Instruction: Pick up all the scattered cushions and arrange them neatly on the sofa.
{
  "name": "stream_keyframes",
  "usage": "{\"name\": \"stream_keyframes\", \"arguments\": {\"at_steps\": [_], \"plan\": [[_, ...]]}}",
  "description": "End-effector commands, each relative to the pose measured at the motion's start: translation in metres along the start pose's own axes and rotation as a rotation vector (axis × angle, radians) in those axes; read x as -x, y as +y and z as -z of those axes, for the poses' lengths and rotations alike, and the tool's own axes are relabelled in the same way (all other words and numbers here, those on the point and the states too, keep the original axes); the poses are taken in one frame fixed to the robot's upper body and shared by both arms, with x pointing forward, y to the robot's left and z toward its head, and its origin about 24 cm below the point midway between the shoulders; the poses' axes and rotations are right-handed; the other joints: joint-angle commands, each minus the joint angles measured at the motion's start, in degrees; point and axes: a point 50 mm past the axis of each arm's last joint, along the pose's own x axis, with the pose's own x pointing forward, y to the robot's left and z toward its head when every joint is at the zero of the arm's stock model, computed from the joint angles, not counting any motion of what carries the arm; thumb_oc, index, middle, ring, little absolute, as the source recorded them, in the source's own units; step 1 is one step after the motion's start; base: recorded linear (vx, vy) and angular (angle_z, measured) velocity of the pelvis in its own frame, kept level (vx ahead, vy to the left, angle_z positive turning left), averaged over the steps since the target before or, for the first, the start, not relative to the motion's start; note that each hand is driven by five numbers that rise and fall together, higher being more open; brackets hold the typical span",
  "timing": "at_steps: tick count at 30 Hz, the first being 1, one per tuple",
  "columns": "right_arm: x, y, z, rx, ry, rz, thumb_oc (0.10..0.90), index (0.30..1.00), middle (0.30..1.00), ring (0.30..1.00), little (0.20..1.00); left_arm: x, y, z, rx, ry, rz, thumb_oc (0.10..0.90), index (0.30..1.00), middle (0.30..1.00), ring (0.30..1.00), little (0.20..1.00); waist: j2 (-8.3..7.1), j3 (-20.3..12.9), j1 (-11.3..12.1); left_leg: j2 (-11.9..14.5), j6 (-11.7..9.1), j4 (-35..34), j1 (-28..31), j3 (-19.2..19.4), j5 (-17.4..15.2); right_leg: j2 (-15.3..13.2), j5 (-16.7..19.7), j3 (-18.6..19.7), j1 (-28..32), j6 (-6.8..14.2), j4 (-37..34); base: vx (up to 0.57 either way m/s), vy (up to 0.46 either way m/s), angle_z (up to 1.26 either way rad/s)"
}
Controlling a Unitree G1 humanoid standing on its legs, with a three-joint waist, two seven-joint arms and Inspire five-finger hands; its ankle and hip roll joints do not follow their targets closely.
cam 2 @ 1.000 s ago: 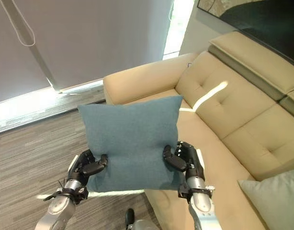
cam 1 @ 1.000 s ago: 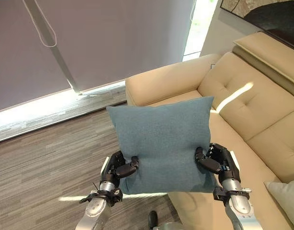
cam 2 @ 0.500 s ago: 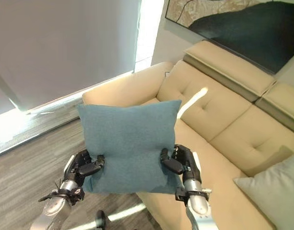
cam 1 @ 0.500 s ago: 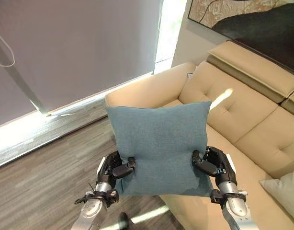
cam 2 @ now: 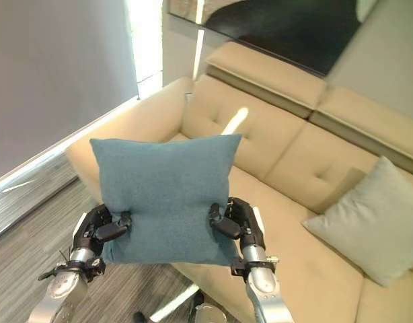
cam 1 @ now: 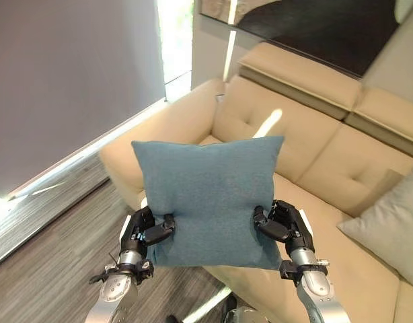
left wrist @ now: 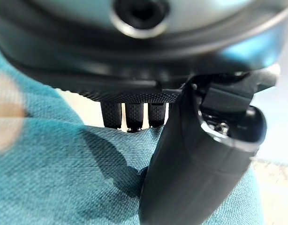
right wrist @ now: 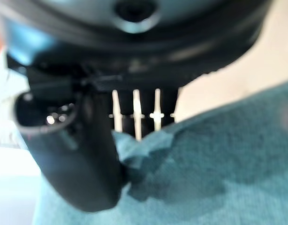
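Observation:
I hold a square teal cushion upright in front of me, above the front edge of the beige sofa. My left hand pinches its lower left edge, thumb pressed into the cloth. At the lower right edge, my right hand pinches the fabric the same way. A pale grey-green cushion leans against the sofa back further to the right.
The sofa's rounded armrest stands behind the teal cushion at the left. Wood-look flooring runs to the left, up to a grey blind over a bright window. A dark framed picture hangs above the sofa back.
The camera has swung to the right, bringing more of the sofa and the pale cushion into view. The teal cushion stays held between both hands.

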Motion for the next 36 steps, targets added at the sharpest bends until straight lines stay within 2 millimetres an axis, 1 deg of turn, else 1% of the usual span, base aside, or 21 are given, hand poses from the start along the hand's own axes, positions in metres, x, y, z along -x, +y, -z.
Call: {"name": "stream_keyframes", "arguments": {"at_steps": [1,2,3,6,7,8,10,11,12,14,16,19,20,22,27,28,29,30,32,34,36], "plan": [[-0.017,0.004,-0.067,-0.023,-0.366,-0.036,0.400,0.300,0.300,0.300,0.300,-0.012,-0.052,-0.070,0.067,-0.396,0.252,0.400,0.300,0.300,0.300,0.300,-0.60,-4.80,-2.07,-1.70,1.10,6.24,-0.72,-5.86,-8.07,1.88,-1.89,3.38,7.28,5.54,-5.44,-0.01,-0.129,-0.15],[-0.016,-0.001,-0.067,-0.021,-0.365,-0.018,0.400,0.300,0.300,0.300,0.300,-0.012,-0.055,-0.070,0.060,-0.396,0.269,0.400,0.300,0.300,0.300,0.300,-0.75,-4.97,-2.72,-1.63,0.75,7.69,-0.84,-5.57,-8.82,2.71,-2.25,4.59,8.00,5.02,-6.85,0.06,-0.132,-0.52],[-0.013,-0.007,-0.066,-0.030,-0.363,0.006,0.400,0.300,0.300,0.300,0.300,-0.012,-0.061,-0.070,0.062,-0.396,0.301,0.400,0.300,0.300,0.300,0.300,-1.22,-4.83,-3.36,-0.55,-0.22,12.73,-2.01,-5.33,-9.70,3.74,-2.42,6.21,9.31,4.24,-8.61,0.08,-0.188,-0.51],[-0.012,-0.013,-0.064,-0.026,-0.354,0.028,0.400,0.300,0.300,0.300,0.300,-0.014,-0.065,-0.073,0.065,-0.402,0.318,0.400,0.300,0.300,0.300,0.300,-2.08,-4.25,-3.89,2.61,-2.76,22.50,-4.64,-5.25,-7.21,4.87,-2.12,7.46,11.15,2.81,-10.58,0.04,-0.125,-0.16],[-0.012,-0.013,-0.062,-0.031,-0.342,0.028,0.400,0.300,0.300,0.300,0.300,-0.014,-0.066,-0.072,0.067,-0.400,0.317,0.400,0.300,0.300,0.300,0.300,-2.03,-3.96,-3.68,3.10,-3.50,24.78,-5.54,-6.55,-5.74,5.55,-2.11,8.29,11.65,2.36,-11.02,0.03,-0.046,-0.40],[-0.012,-0.013,-0.061,-0.035,-0.335,0.029,0.400,0.300,0.300,0.300,0.300,-0.015,-0.066,-0.073,0.067,-0.402,0.312,0.400,0.300,0.300,0.300,0.300,-2.14,-3.91,-3.36,2.66,-3.43,25.42,-6.29,-8.47,-5.37,5.95,-2.10,9.26,11.93,2.26,-11.55,0.03,-0.013,-0.56],[-0.011,-0.014,-0.059,-0.029,-0.326,0.024,0.400,0.300,0.300,0.300,0.300,-0.014,-0.067,-0.073,0.070,-0.407,0.314,0.400,0.300,0.300,0.300,0.300,-2.54,-4.04,-2.66,1.07,-2.78,23.65,-8.49,-12.06,-6.27,5.70,-1.81,11.08,11.90,2.53,-12.00,0.05,0.036,-0.67],[-0.011,-0.015,-0.059,-0.024,-0.323,0.025,0.400,0.300,0.300,0.300,0.300,-0.013,-0.066,-0.073,0.072,-0.406,0.313,0.400,0.300,0.300,0.300,0.300,-2.60,-4.04,-2.51,0.99,-2.44,22.02,-8.63,-13.06,-7.71,5.59,-1.95,11.81,12.21,2.85,-12.14,0.09,0.056,-0.77],[-0.011,-0.015,-0.058,-0.021,-0.317,0.026,0.400,0.300,0.300,0.300,0.300,-0.014,-0.066,-0.073,0.070,-0.405,0.312,0.400,0.300,0.300,0.300,0.300,-2.84,-4.42,-2.58,1.05,-2.23,19.70,-9.13,-13.77,-7.95,5.25,-1.85,12.52,12.04,3.08,-12.23,0.13,0.073,-0.54],[-0.012,-0.015,-0.057,-0.019,-0.311,0.027,0.400,0.300,0.300,0.300,0.300,-0.015,-0.066,-0.074,0.070,-0.407,0.304,0.400,0.300,0.300,0.300,0.300,-2.48,-4.69,-2.21,1.19,-2.46,14.78,-9.39,-15.61,-6.36,5.34,-2.09,13.93,12.34,3.38,-12.28,0.15,0.087,-0.48],[-0.013,-0.016,-0.056,-0.012,-0.308,0.036,0.400,0.300,0.300,0.300,0.300,-0.016,-0.067,-0.077,0.069,-0.422,0.302,0.400,0.300,0.300,0.300,0.300,-2.05,-4.65,-1.35,1.14,-3.27,11.21,-10.66,-19.56,-3.58,5.96,-2.45,15.90,13.05,3.35,-12.70,0.16,0.084,-0.45],[-0.014,-0.017,-0.058,-0.012,-0.313,0.048,0.400,0.300,0.300,0.300,0.300,-0.016,-0.070,-0.083,0.079,-0.442,0.311,0.400,0.300,0.300,0.300,0.300,-1.93,-3.96,-0.53,1.18,-4.17,9.33,-13.19,-23.83,-0.61,6.23,-3.22,17.49,14.50,3.20,-12.70,0.17,0.106,-0.42],[-0.013,-0.019,-0.059,0.001,-0.321,0.054,0.400,0.300,0.300,0.300,0.300,-0.015,-0.071,-0.082,0.080,-0.440,0.327,0.400,0.300,0.300,0.300,0.300,-0.88,-4.48,-0.77,1.32,-3.87,5.46,-10.31,-24.12,-1.01,6.39,-4.28,17.98,15.19,3.52,-12.35,0.21,0.180,-0.46],[-0.013,-0.018,-0.058,0.007,-0.314,0.056,0.400,0.300,0.300,0.300,0.300,-0.015,-0.071,-0.082,0.069,-0.437,0.326,0.400,0.300,0.300,0.300,0.300,-0.58,-5.34,-1.10,0.79,-3.51,4.86,-8.97,-24.03,-1.11,5.76,-4.47,18.44,15.21,3.83,-11.66,0.22,0.212,-0.44],[-0.016,-0.012,-0.059,0.016,-0.316,0.035,0.400,0.300,0.300,0.300,0.300,-0.017,-0.069,-0.082,0.047,-0.436,0.317,0.400,0.300,0.300,0.300,0.300,-0.04,-6.05,-1.13,-0.55,-1.72,2.50,-6.04,-21.02,-1.77,4.00,-4.07,21.11,14.46,5.28,-10.00,0.14,0.193,-0.27],[-0.018,-0.008,-0.062,0.022,-0.329,0.023,0.400,0.300,0.300,0.300,0.300,-0.018,-0.067,-0.084,0.047,-0.443,0.307,0.400,0.300,0.300,0.300,0.300,0.55,-6.16,-1.05,-1.24,-0.67,1.42,-5.20,-19.57,-2.11,3.04,-3.79,21.81,13.21,6.38,-8.29,0.08,0.218,-0.54],[-0.019,-0.005,-0.064,0.020,-0.336,0.016,0.400,0.300,0.300,0.300,0.300,-0.019,-0.066,-0.084,0.046,-0.447,0.303,0.400,0.300,0.300,0.300,0.300,0.78,-6.09,-0.82,-1.49,-0.28,0.72,-4.58,-18.59,-2.23,2.60,-3.33,22.02,12.30,7.01,-7.10,0.10,0.304,-0.65],[-0.021,0.001,-0.066,0.019,-0.348,0.005,0.400,0.300,0.300,0.300,0.300,-0.019,-0.063,-0.085,0.036,-0.452,0.290,0.400,0.300,0.300,0.300,0.300,0.96,-5.72,-0.64,-1.81,0.43,-0.25,-3.64,-17.03,-2.28,1.86,-0.70,22.38,9.95,8.79,-4.34,0.03,0.175,-0.51],[-0.023,0.004,-0.069,0.017,-0.359,-0.003,0.400,0.300,0.300,0.300,0.300,-0.020,-0.059,-0.088,0.029,-0.461,0.277,0.400,0.300,0.300,0.300,0.300,1.54,-5.23,0.11,-1.42,0.81,-0.79,-3.57,-15.72,-2.30,1.19,0.55,19.95,7.41,9.50,-1.35,-0.02,0.105,-0.51],[-0.023,0.007,-0.069,0.009,-0.364,-0.007,0.400,0.300,0.300,0.300,0.300,-0.020,-0.056,-0.089,0.026,-0.469,0.265,0.400,0.300,0.300,0.300,0.300,1.92,-5.23,0.91,-1.26,0.78,-0.81,-3.61,-14.44,-2.87,-0.25,0.70,13.46,5.82,9.22,-0.33,0.00,0.081,-0.97],[-0.023,0.007,-0.068,0.016,-0.364,-0.009,0.400,0.300,0.300,0.300,0.300,-0.019,-0.055,-0.089,0.029,-0.472,0.262,0.400,0.300,0.300,0.300,0.300,1.93,-4.99,1.15,-1.54,0.56,-0.81,-3.24,-13.71,-3.03,0.05,0.48,8.46,4.53,8.78,-1.79,0.02,0.029,-0.77]]}}
